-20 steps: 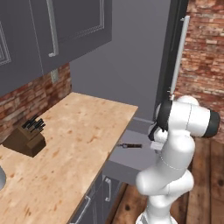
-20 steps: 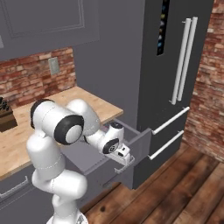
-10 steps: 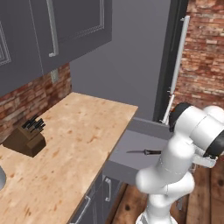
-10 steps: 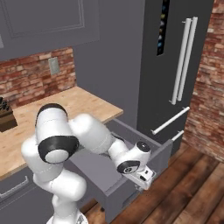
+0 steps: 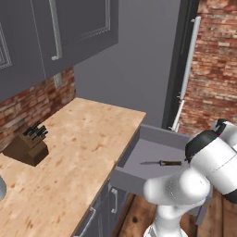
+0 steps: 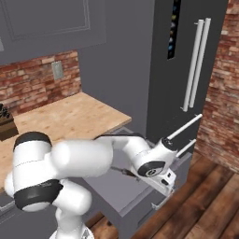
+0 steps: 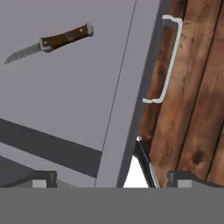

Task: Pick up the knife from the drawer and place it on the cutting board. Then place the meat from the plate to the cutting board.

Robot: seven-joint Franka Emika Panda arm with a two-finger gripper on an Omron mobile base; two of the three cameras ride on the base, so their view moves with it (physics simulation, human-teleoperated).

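Note:
The drawer (image 5: 147, 152) stands pulled far out of the grey cabinets, its flat grey bottom (image 7: 65, 96) bare around the knife. The knife (image 5: 162, 163) lies flat near the drawer's middle, brown handle toward the drawer's front. In the hand view the knife (image 7: 52, 42) sits at upper left, well away from the fingers. My gripper (image 7: 111, 178) is open and holds nothing; it hangs over the drawer's front edge, above the white drawer handle (image 7: 167, 61). My hand (image 6: 163, 179) is beside the drawer (image 6: 116, 187) at its front corner. The cutting board, meat and plate are out of view.
A brown knife block (image 5: 28, 147) stands on the wooden counter (image 5: 78, 157) by the brick wall. The tall dark fridge (image 6: 186, 70) with long white handles rises just past the drawer. Wooden floor (image 7: 192, 109) lies below the drawer front. Upper cabinets (image 5: 55, 32) hang above.
The drawer has slid out much further, and the whole knife is now uncovered. My hand has travelled outward with the drawer front, and my fingers have stayed open.

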